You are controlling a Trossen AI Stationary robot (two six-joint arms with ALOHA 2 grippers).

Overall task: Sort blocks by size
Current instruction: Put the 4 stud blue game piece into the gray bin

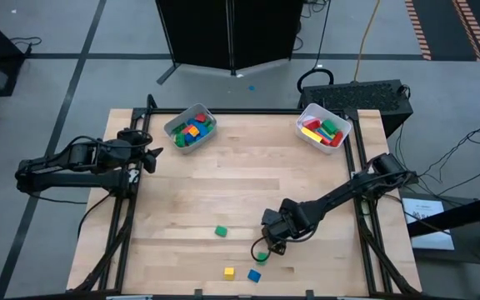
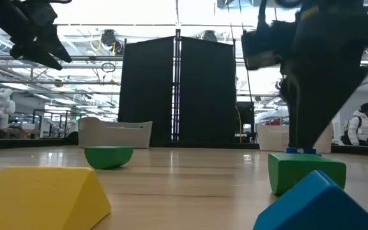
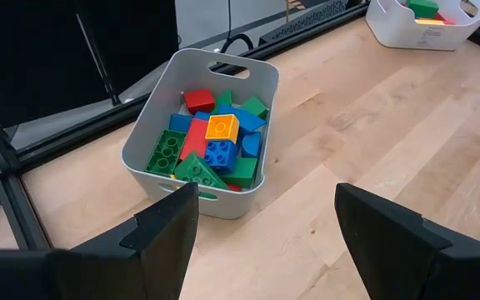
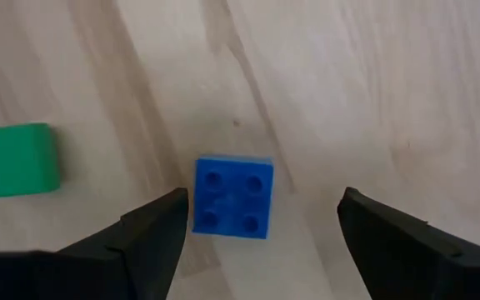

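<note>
- We see the right gripper (image 4: 257, 242) spread wide and pointing down at the wooden table (image 1: 223, 183) near its front edge, right of centre, with one dark finger on each side of a small blue square plastic block with four studs (image 4: 233, 198); nothing is pinched yet.
- Just beside that blue block lies a green plastic block (image 4: 11, 160), partly under the gripper in the high view (image 1: 262, 256). It is close enough that, in our judgement, a finger could nudge it on the way down.
- We judge the blue block light, rigid and smooth-sided, unlikely to deform or break. It could slip or twist if caught by a corner, so we would close on two opposite flat sides, low on the body, with the fingers square to the faces.
- Farther along the front edge sit a small yellow block (image 1: 228, 272), a second blue block (image 1: 254, 275) and another green block (image 1: 220, 231), all apart from one another.
- Toward the back edge stand two white plastic bins: the left one (image 3: 144, 125) holds a heap of mixed small blocks (image 3: 215, 146), the right one (image 1: 307, 112) longer pieces.
- Our left gripper (image 3: 265, 229) hangs wide apart and empty above the table's left side, facing the left bin.
</note>
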